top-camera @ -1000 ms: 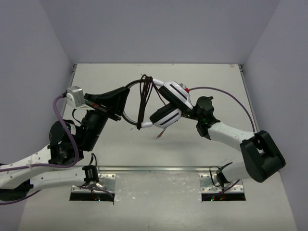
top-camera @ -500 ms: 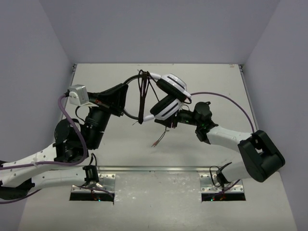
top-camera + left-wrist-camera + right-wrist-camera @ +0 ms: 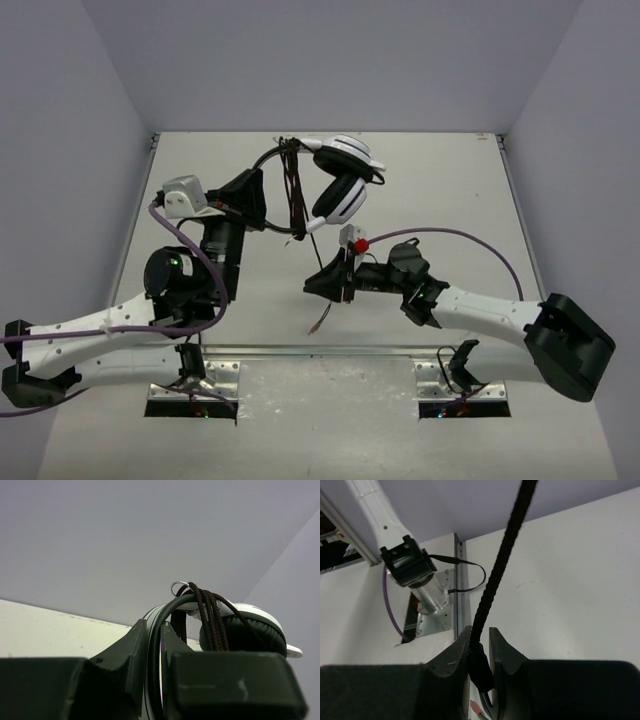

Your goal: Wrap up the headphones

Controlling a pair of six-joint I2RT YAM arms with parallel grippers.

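Right jaws now nearer, tight on cord (image 3: 495, 585); left jaws tight on headband (image 3: 165, 607).

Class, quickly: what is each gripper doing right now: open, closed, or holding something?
Left gripper: closed on the headband.
Right gripper: closed on the cord.

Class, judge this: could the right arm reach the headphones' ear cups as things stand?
Probably yes: the ear cups hang unobstructed beyond the right gripper, with nothing between. But it is shut on the cord, so it must let go first.
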